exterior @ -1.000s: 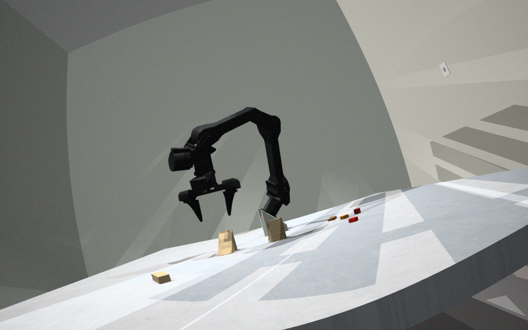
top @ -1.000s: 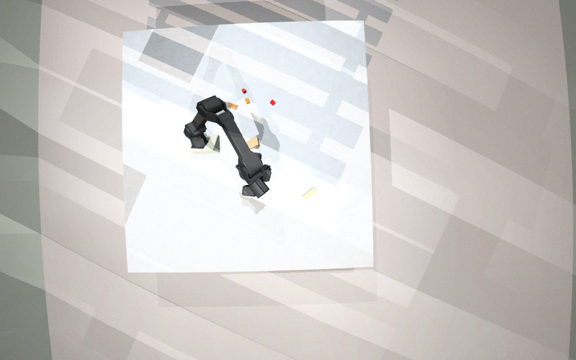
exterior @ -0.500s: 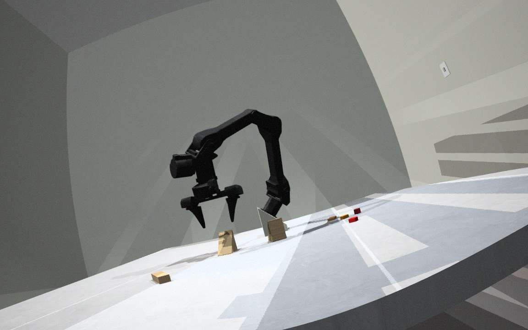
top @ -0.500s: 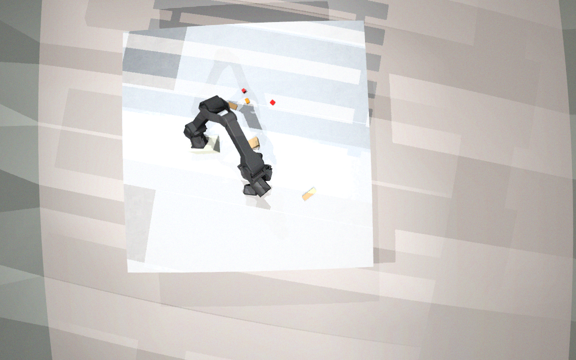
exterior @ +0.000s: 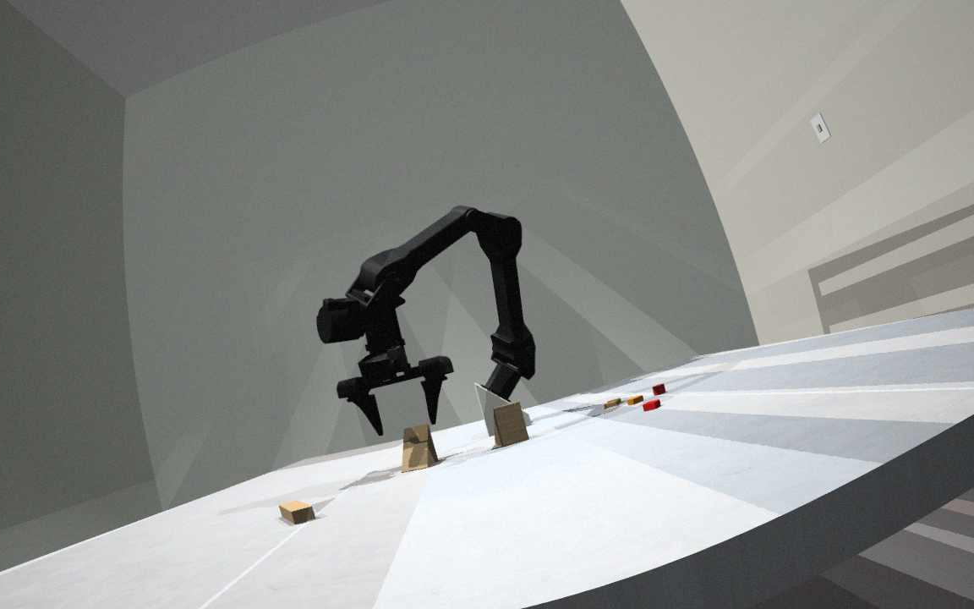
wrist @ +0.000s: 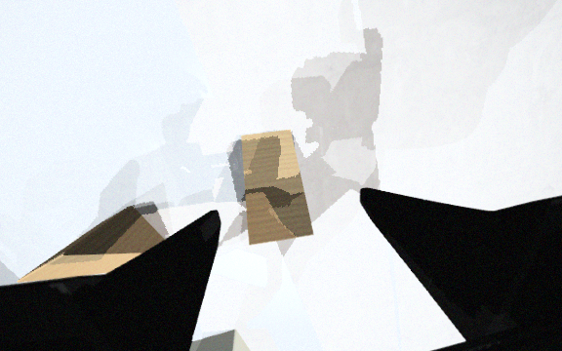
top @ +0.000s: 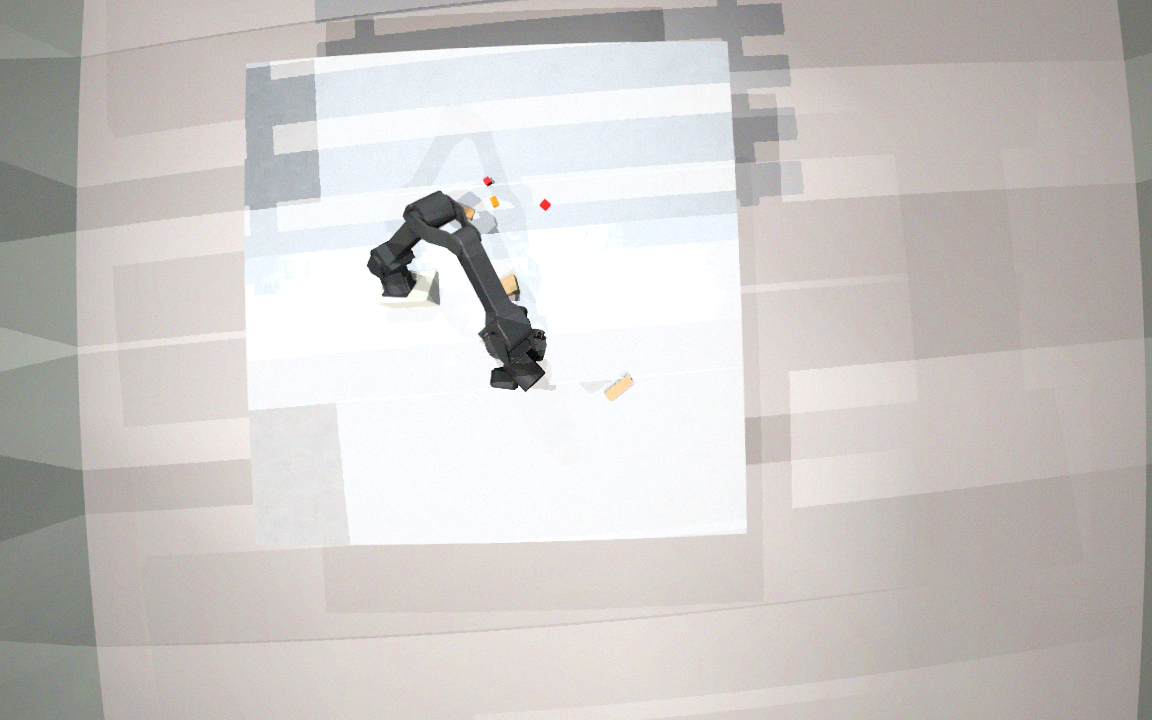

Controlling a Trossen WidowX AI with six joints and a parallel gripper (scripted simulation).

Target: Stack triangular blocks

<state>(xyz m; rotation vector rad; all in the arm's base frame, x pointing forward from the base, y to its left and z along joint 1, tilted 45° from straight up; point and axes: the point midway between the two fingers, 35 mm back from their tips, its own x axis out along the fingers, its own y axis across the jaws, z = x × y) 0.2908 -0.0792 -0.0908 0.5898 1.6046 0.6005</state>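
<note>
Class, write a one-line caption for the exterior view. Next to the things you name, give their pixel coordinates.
A black robot gripper point(exterior: 406, 427) hangs open above a table, near two upright tan triangular wooden blocks point(exterior: 418, 448) point(exterior: 510, 424).

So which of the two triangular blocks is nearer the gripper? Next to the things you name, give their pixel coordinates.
The one wholly visible ahead of the open gripper point(exterior: 407, 429) point(wrist: 291, 200); the other triangular block point(exterior: 511, 424) stands nearer the arm's base.
</note>
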